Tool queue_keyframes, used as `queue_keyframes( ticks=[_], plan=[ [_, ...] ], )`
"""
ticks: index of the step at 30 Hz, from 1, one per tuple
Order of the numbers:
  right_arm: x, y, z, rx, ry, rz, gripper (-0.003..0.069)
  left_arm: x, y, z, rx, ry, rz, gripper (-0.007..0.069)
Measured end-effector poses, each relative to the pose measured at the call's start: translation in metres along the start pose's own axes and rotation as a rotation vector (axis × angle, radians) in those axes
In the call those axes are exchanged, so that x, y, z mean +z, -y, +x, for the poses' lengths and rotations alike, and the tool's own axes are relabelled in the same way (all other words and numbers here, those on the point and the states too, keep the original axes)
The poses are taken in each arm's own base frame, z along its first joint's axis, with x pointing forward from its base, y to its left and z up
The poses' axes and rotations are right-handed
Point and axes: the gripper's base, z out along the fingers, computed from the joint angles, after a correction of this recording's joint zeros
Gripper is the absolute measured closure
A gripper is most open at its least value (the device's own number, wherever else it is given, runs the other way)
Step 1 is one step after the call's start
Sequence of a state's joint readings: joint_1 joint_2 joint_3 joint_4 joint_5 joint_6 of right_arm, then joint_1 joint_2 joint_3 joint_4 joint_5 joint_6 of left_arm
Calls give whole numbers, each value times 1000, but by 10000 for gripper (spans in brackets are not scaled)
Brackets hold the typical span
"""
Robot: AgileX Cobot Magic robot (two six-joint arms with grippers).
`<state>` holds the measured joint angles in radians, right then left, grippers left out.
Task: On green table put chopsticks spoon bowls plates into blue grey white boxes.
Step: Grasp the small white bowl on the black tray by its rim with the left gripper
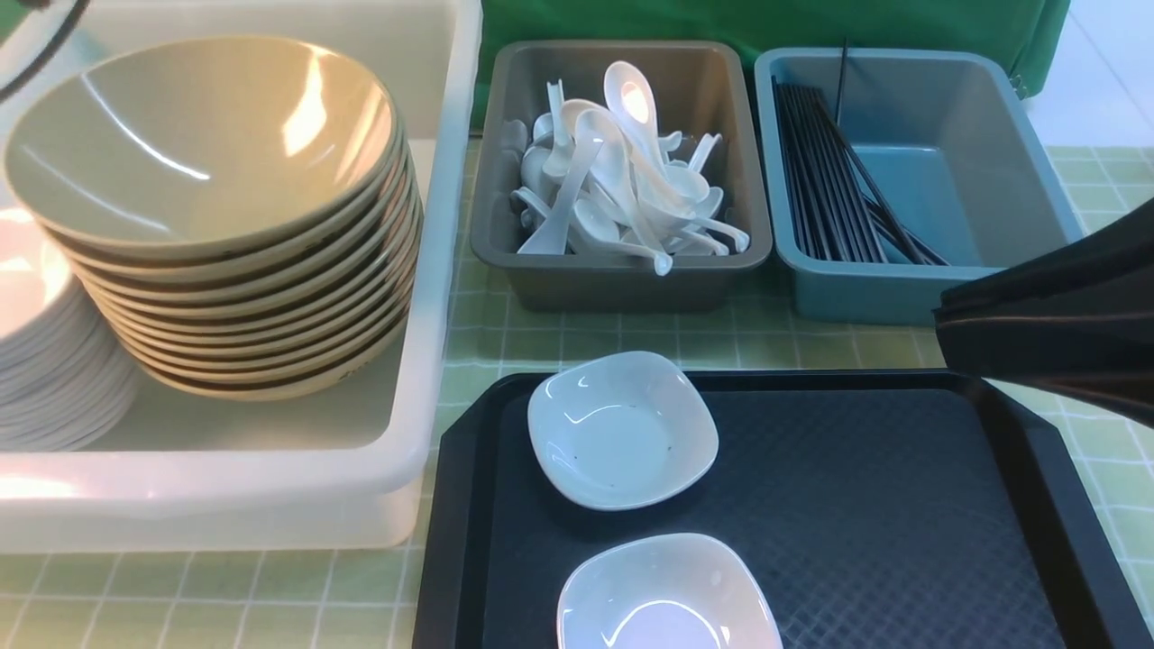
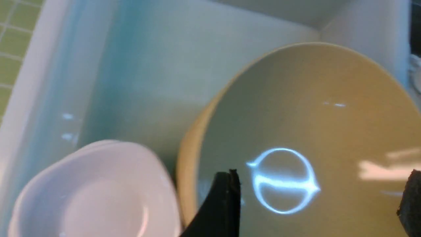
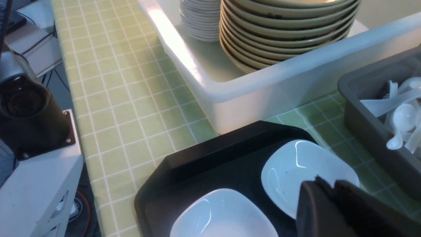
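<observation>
Bowls (image 1: 207, 180) sat nested in one stack inside the white box (image 1: 433, 270) by the desk's left edge, leaving room for stacked plates (image 1: 45, 379) alongside. Over the top bowl the left pincer (image 2: 320, 191) gaped wide, empty. Two more plates (image 1: 622, 431) lay on the black tray (image 1: 902, 505), with the right pincer (image 3: 329, 186) closed and empty above them.

Green cloth backdrop (image 1: 902, 22) at rear. White stand (image 3: 33, 191) off to the side, cables (image 3: 78, 205) on the floor below it.
</observation>
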<state>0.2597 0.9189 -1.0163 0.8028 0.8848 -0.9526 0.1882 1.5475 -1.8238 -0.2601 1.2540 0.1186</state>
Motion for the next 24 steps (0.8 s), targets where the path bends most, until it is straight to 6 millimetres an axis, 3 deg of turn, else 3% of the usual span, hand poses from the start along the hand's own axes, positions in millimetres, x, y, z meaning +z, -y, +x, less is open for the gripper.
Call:
queue_keyframes(
  ticks=[3, 4, 5, 7, 8, 10, 13, 14, 18, 24],
  plan=[
    [0, 0, 0, -3, -4, -1, 585, -12, 64, 11, 206, 13, 173, -39],
    [0, 0, 1, -3, -6, -3, 582, -13, 97, 23, 308, -6, 264, -39],
    [0, 0, 1, -3, -7, -4, 582, -12, 101, 25, 321, -13, 275, -39],
    [0, -1, 1, -4, -14, -12, 580, -2, 148, 52, 472, -101, 395, -39],
    [0, -1, 1, -5, -16, -13, 580, 0, 151, 55, 487, -110, 401, -39],
    [-1, -2, 4, -5, -39, -19, 578, 30, 186, 88, 626, -251, 445, -36],
    [-6, -4, 8, 6, -83, 19, 573, 69, 219, 120, 728, -398, 465, -11],
    [-7, -4, 8, 6, -87, 23, 571, 72, 222, 122, 734, -407, 466, -11],
    [-30, -14, 19, 15, -161, 142, 566, 119, 275, 170, 1054, -528, 555, 62],
    [-53, -34, 22, -9, -120, 189, 561, 151, 308, 203, 1429, -543, 670, 129]
  ],
)
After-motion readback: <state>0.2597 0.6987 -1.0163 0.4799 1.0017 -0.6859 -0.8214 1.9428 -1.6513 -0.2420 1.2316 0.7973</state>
